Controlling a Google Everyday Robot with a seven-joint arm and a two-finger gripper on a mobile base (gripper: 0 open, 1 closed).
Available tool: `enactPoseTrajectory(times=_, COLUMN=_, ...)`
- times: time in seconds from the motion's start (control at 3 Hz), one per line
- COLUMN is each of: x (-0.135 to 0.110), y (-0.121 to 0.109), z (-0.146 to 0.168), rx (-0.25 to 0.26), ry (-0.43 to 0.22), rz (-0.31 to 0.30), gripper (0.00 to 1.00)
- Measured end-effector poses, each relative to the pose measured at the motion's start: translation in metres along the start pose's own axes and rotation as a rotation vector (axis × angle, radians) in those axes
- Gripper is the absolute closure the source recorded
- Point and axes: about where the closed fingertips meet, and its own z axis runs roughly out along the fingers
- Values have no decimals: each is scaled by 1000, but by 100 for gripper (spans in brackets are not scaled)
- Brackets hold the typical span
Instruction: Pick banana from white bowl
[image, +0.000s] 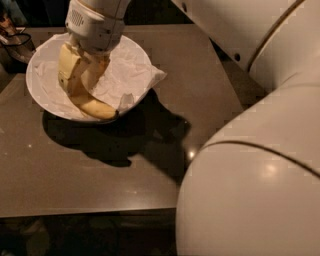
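The white bowl (135, 55) stands at the table's far left, lined with crumpled white paper (127, 75). My gripper (82, 86) reaches down into it from above. Its two yellowish fingers (67, 70) are closed around the upper end of the banana (95, 107). The banana hangs at a slant toward the lower right, and its tip lies over the bowl's near rim. The banana's top end is hidden between the fingers.
The brown table (100, 175) has its front edge close to the bottom of the view. My large white arm (250, 150) fills the right side and casts a shadow beside the bowl. A dark object (12, 37) sits at the far left behind the bowl.
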Motion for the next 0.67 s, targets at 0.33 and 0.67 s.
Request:
enactPoseTrajectory(times=0.33, x=15, y=32, z=0, rx=-61, ry=48, rz=37, gripper=100)
enactPoseTrajectory(times=0.67, x=16, y=32, z=0, rx=-62, ry=48, rz=38, gripper=100)
